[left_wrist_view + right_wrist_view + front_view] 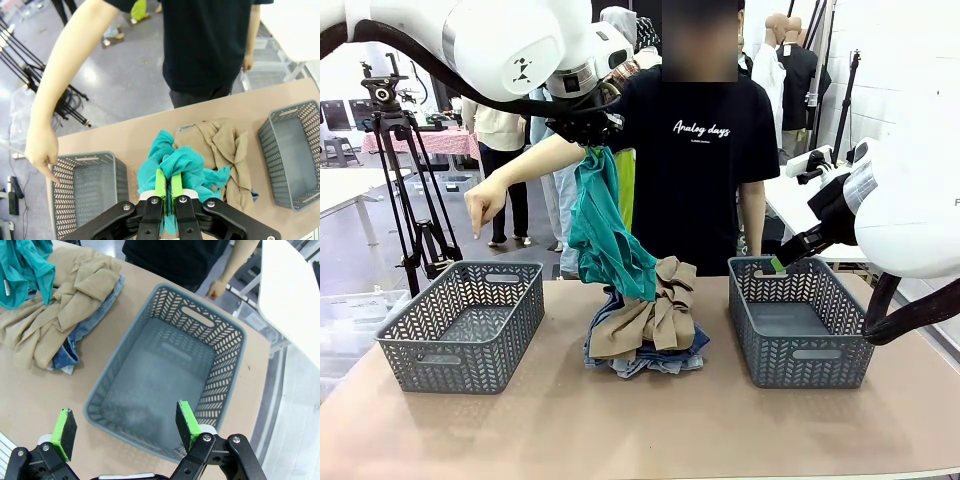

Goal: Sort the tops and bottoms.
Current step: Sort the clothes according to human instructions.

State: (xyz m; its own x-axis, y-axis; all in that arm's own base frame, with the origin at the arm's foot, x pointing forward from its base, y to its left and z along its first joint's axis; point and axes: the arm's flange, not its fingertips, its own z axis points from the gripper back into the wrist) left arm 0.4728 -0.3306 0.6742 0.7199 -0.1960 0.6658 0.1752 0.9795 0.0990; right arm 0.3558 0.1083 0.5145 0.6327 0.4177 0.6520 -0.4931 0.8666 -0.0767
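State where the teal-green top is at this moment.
In the front view the teal-green top hangs mid-table from the left arm's jaws, its lower end reaching the tan shirt, between the left basket and right basket.

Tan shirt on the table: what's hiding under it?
Blue denim pokes out under the tan shirt, with darker and paler folds showing. The shirt covers most of it, so how many pieces there are is hidden.
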